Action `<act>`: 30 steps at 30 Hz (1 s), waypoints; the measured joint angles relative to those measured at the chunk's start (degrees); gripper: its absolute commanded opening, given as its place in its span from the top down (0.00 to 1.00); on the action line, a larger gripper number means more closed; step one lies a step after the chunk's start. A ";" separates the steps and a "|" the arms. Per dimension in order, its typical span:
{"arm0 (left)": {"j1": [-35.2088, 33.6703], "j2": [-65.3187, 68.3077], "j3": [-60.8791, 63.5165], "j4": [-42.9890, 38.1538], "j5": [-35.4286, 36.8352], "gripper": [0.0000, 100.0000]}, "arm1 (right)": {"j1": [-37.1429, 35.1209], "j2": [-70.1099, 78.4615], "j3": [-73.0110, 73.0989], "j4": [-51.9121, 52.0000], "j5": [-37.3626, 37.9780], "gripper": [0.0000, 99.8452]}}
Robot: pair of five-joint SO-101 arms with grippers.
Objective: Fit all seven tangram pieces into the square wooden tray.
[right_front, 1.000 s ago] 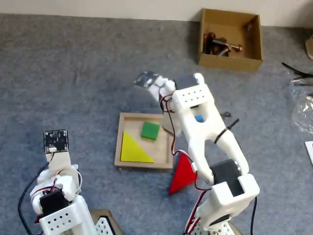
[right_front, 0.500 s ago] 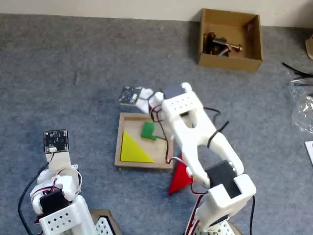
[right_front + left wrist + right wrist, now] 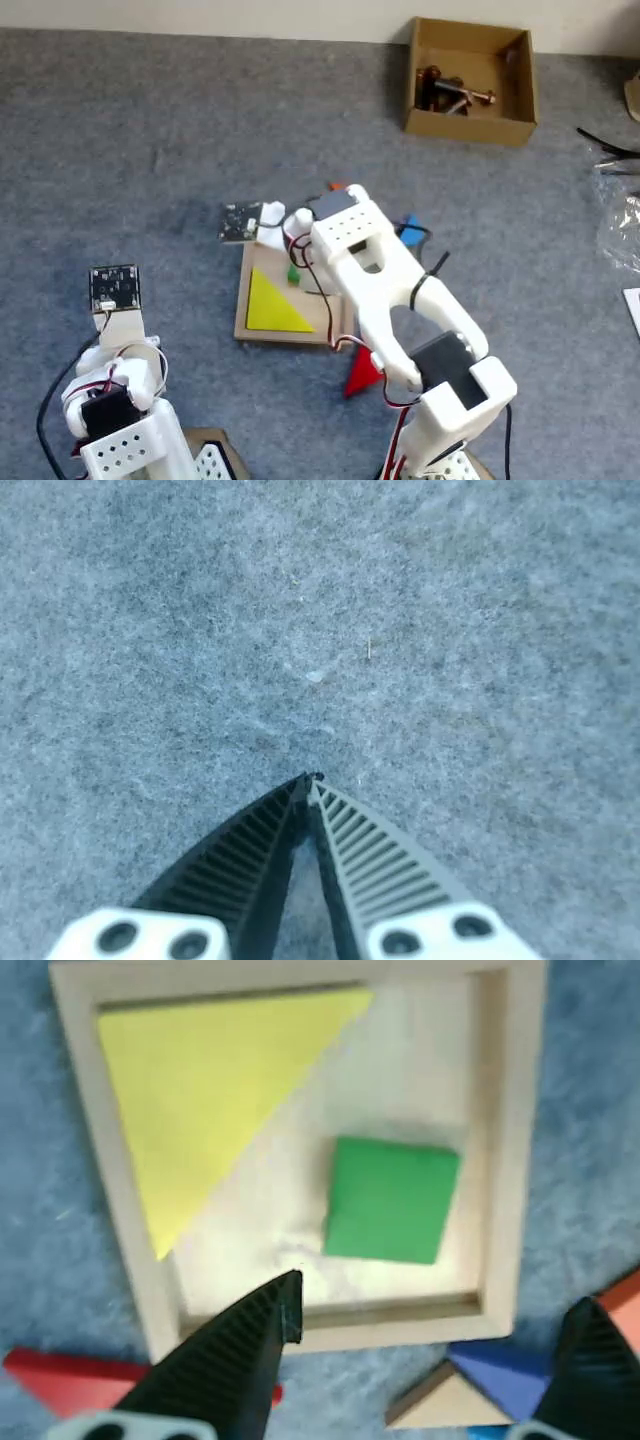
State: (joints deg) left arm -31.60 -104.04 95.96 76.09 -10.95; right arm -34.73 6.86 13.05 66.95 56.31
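Grey carpet (image 3: 150, 130): under the tray and all around it.
Right arm (image 3: 400, 310): stretched over the right side of the tray, wrist above the tray's far edge.
Left arm (image 3: 110, 400): well apart from the tray, off to its left and nearer side.
Cardboard box (image 3: 465, 128): well apart from the tray, far behind it and to the right.
Wooden tray (image 3: 243, 290) (image 3: 510, 1160): flat on the carpet, partly under the right arm, two pieces inside.
Yellow triangle (image 3: 272, 305) (image 3: 200, 1090): inside the tray, tucked in one corner, two sides along the walls.
Red triangle (image 3: 362, 375) (image 3: 70, 1375): outside the tray, on the carpet near its nearer right corner.
Green square (image 3: 293, 272) (image 3: 390, 1200): inside the tray, flat, just beside the yellow triangle's long side.
Blue triangle (image 3: 410, 232) (image 3: 510, 1375): outside the tray, near its wall.
Tan triangle (image 3: 430, 1410): outside the tray, touching the blue triangle.
Orange piece (image 3: 337, 187) (image 3: 625, 1305): outside the tray, near its far edge.
Right gripper (image 3: 440, 1310): above the tray's wall, jaws spread wide, nothing in them.
Left gripper (image 3: 312, 780): well apart from the tray, over bare carpet, jaws closed, tips together, nothing in them.
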 measured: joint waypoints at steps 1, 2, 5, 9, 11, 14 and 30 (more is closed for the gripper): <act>0.00 0.00 0.00 0.00 0.00 0.99 | -0.09 0.00 0.00 -0.79 0.00 0.62; 0.00 0.00 0.00 0.00 0.00 0.99 | -0.09 0.00 0.00 -1.32 0.00 0.62; 0.00 0.00 0.00 0.00 0.00 0.99 | -0.09 2.37 0.00 -1.76 0.00 0.62; 0.00 0.00 0.00 0.00 0.00 0.99 | -0.09 9.14 -1.76 -1.76 -0.26 0.62; 0.00 0.00 0.00 0.00 0.00 0.99 | -0.09 10.99 -4.04 -1.76 -0.62 0.62; 0.00 0.00 0.00 0.00 0.00 0.99 | -0.26 13.36 -7.03 -1.32 -0.62 0.62; 0.00 0.00 0.00 0.00 0.00 0.99 | -0.97 19.08 -11.08 -0.62 -0.70 0.69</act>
State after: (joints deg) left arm -31.60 -104.04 95.96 76.09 -10.95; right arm -35.69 25.93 1.98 66.33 55.60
